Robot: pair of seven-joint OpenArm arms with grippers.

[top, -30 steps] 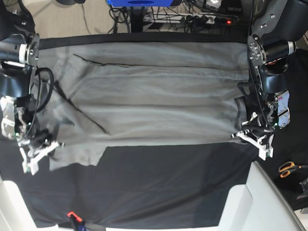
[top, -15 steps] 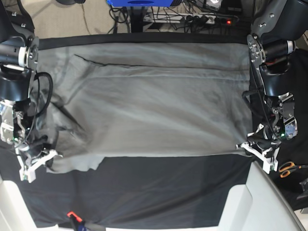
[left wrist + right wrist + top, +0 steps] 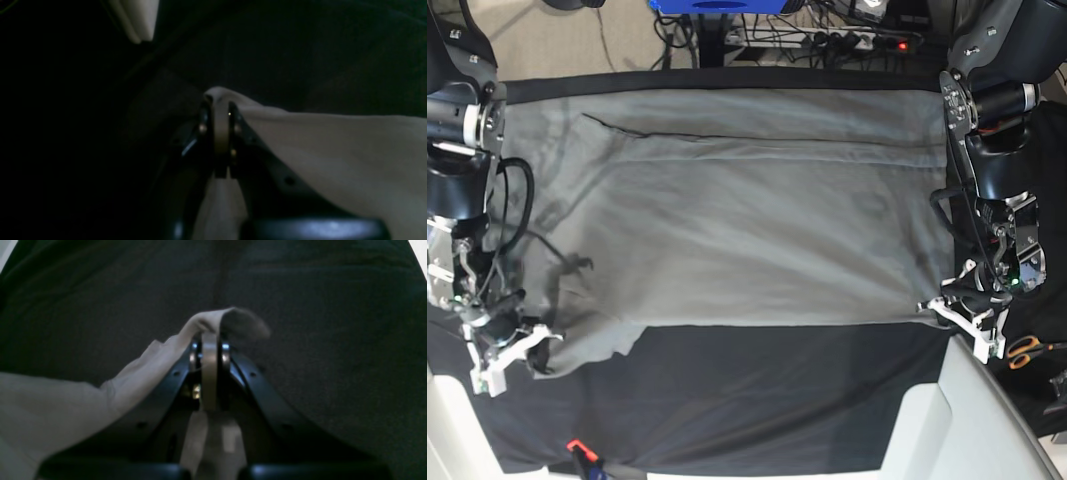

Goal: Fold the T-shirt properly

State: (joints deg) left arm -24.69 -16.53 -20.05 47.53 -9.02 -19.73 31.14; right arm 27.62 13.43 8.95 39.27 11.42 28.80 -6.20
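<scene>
The grey T-shirt lies spread across the black table cloth, its near edge pulled toward the front. My left gripper, on the right of the base view, is shut on the shirt's near right corner; the left wrist view shows the cloth pinched between its fingers. My right gripper, on the left of the base view, is shut on the near left corner; the right wrist view shows the cloth clamped in its fingers.
Orange-handled scissors lie at the right edge. A white surface borders the front right and another the front left. A small red-and-black clip sits at the front edge. Cables and a power strip lie behind the table.
Both grippers have pulled the shirt's near edge toward the front; the left-side corner moved furthest down. The folds in the shirt have partly flattened out.
</scene>
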